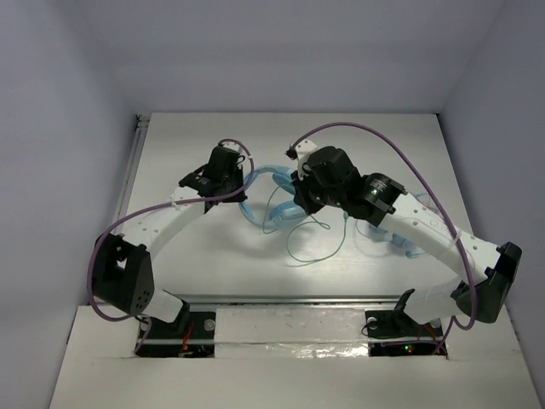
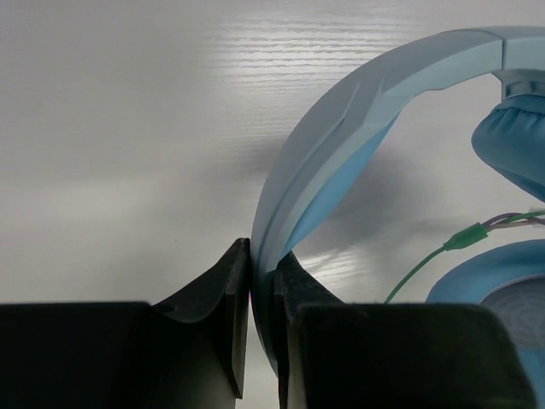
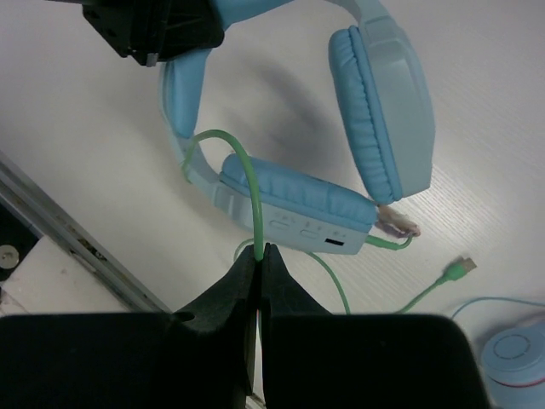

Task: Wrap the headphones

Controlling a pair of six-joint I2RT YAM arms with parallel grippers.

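Observation:
The light blue headphones (image 1: 271,194) lie mid-table between my two grippers. My left gripper (image 2: 262,256) is shut on the wide headband (image 2: 358,111); an ear cup (image 2: 515,141) shows at the right of the left wrist view. My right gripper (image 3: 260,251) is shut on the thin green cable (image 3: 247,170), well above the table, beside the lower ear cup (image 3: 298,204). The cable arcs over that cup, and more of it loops loosely on the table (image 1: 315,247). Its plug end (image 3: 456,271) lies free. In the top view the left gripper (image 1: 232,183) and right gripper (image 1: 302,194) flank the headphones.
A pale blue round item (image 3: 511,349) with a thin pale cable lies to the right under my right arm; it also shows in the top view (image 1: 400,243). The table's metal front rail (image 1: 289,300) runs close in front of the cable loop. White walls enclose the table.

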